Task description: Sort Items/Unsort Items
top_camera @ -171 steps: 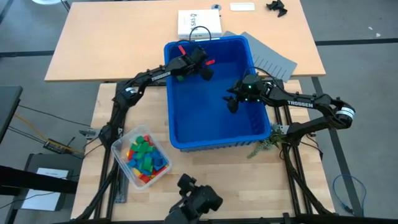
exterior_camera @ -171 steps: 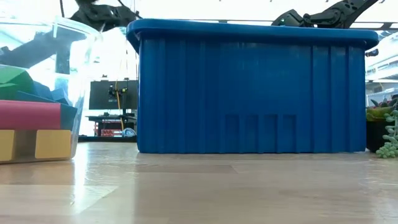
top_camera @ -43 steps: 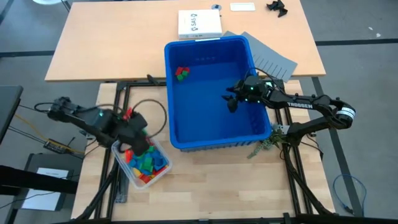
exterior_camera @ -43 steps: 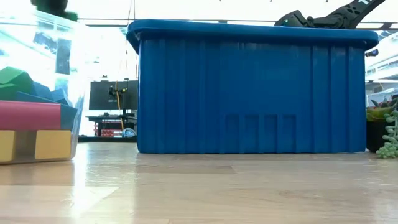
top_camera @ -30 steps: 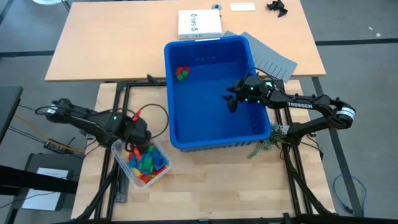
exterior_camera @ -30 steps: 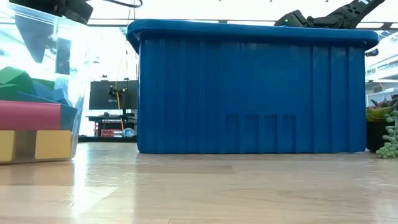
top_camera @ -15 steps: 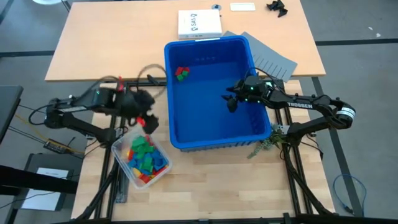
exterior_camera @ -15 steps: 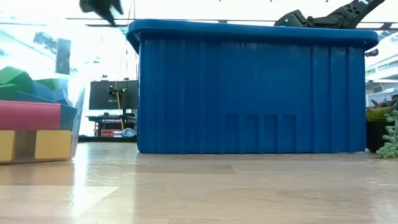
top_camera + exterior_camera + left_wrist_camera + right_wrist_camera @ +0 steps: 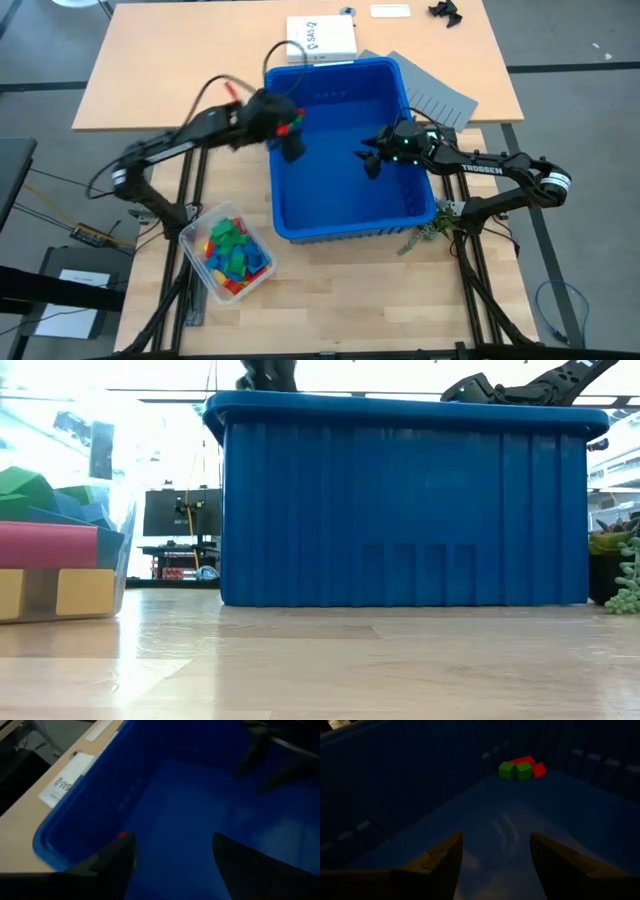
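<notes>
Left gripper [image 9: 289, 135]: hangs over the far-left corner of the blue bin [image 9: 425, 205], fingers spread wide, nothing visible between them.
Right gripper [image 9: 371, 160]: waits inside the bin near its right wall, fingers parted, holding nothing.
Items in bin [image 9: 521, 769]: a few red and green blocks lie on the floor in the far-left corner, touching one another.
Items in tub [image 9: 233, 252]: most blocks sit heaped in the clear tub [image 9: 190, 236], near-left of the bin.
Risk, collision: the left wrist is close to the bin's left rim; a careless swing back could strike it.
Risk, pile: further blocks dropped into this corner could bounce and scatter the small cluster.
Risk, arms: both grippers share the bin; a reach rightward could bring them together.
</notes>
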`<move>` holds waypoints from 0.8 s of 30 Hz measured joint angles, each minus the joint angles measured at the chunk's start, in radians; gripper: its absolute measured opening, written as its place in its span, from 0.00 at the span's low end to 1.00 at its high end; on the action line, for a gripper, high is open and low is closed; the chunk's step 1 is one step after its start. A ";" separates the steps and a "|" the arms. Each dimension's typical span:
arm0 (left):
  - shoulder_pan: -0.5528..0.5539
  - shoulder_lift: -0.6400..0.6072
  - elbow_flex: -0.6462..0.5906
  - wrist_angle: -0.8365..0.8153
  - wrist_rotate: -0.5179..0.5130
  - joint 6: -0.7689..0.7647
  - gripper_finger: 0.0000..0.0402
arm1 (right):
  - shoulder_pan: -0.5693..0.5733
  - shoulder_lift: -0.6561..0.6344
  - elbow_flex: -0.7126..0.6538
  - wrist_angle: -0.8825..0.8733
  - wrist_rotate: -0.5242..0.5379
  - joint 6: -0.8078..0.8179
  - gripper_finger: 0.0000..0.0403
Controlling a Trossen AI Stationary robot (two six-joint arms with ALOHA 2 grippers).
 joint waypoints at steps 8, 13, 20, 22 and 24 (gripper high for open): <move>0.155 0.336 0.277 0.021 0.013 0.105 0.68 | 0.000 0.000 0.000 -0.003 -0.001 0.000 0.57; 0.233 0.536 0.439 0.018 -0.009 0.155 0.68 | 0.000 0.000 0.000 -0.005 0.000 0.000 0.57; 0.314 0.719 0.473 -0.035 -0.053 0.148 0.68 | 0.000 0.000 0.000 -0.008 0.000 -0.001 0.57; 0.330 0.754 0.473 -0.076 -0.042 0.152 0.68 | 0.000 0.000 0.000 -0.009 -0.001 -0.001 0.57; 0.341 0.784 0.473 -0.085 -0.037 0.154 0.68 | 0.000 0.000 0.000 -0.011 0.000 -0.001 0.57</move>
